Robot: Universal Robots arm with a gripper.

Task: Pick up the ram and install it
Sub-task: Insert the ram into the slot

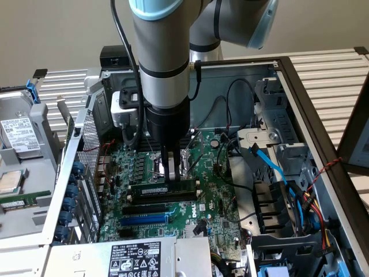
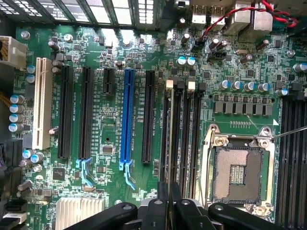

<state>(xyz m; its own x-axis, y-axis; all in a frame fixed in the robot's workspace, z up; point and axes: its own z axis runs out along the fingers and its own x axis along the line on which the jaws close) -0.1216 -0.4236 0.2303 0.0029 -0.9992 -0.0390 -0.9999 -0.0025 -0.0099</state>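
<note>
Open computer case [image 1: 300, 86], lid off, motherboard [image 1: 190, 216] facing up. Arm [image 1: 164, 57] reaches straight down into the case, over the middle of the board.

Pincer [image 1: 168, 172]: fingers drawn together and clamped on the ram [image 1: 164, 189]. Grip sits on the stick's upper long edge, about midway along its length.

Ram, exterior view: stands on its long edge, level, directly under the pincer. A pale sticker shows on the near face, toward the exterior view's left of the grip. Stick lies across the board just in front of the processor socket, and behind the blue expansion slot [image 1: 144, 219].

Ram, wrist view: seen edge-on as a thin pale line [image 2: 169, 143] running out from between the pincer [image 2: 168, 194] tips. It lies in line with the bank of long black slots [image 2: 184, 129], along the slot on the side nearest the blue expansion slot [image 2: 127, 115]. A white end clip [image 2: 169, 84] stands at the far end of that line. Processor socket [image 2: 238, 175] lies on the other side of the bank, open, its contact field bare.

Cannot tell whether the ram's lower edge is already in the slot or just above it.
</note>
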